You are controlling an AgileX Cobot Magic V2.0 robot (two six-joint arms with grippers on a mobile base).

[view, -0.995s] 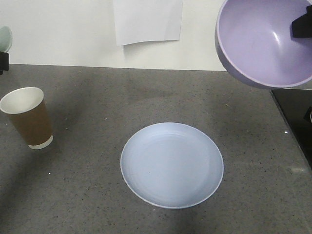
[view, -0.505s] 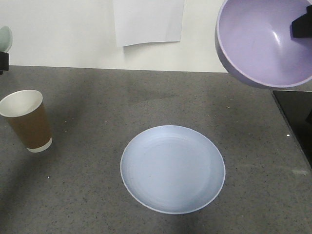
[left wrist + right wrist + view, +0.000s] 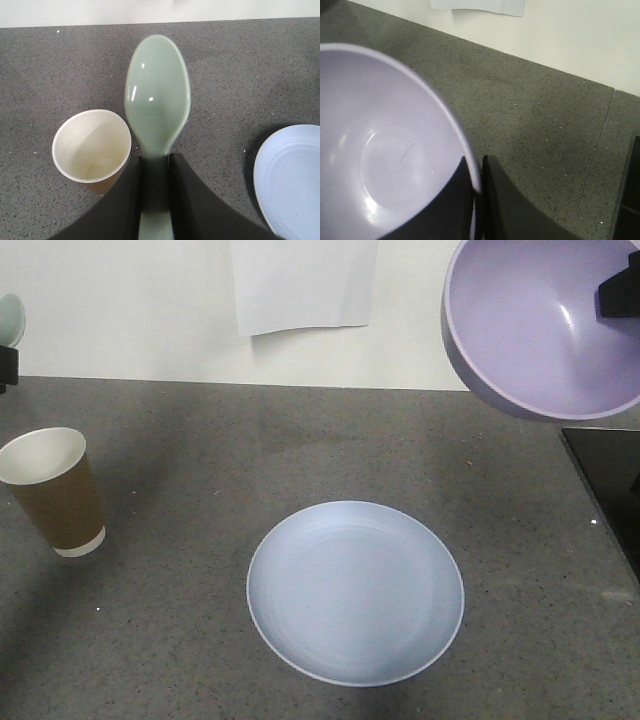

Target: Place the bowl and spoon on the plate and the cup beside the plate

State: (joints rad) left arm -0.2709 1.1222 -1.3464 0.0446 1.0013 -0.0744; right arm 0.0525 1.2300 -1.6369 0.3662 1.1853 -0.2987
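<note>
A dark speckled desk (image 3: pixel 200 460) meets a white wall bearing a paper sheet (image 3: pixel 303 285). Front view: the plate (image 3: pixel 355 592) lies mid-desk, the cup (image 3: pixel 55 490) stands upright well apart to its left, and the bowl (image 3: pixel 540 325) hangs tilted in the air at upper right. Left wrist view: the left hand (image 3: pixel 154 167) is clamped on the handle of the spoon (image 3: pixel 157 100), held above the desk beside the cup. Right wrist view: the right hand (image 3: pixel 476 175) pinches the bowl's rim
</note>
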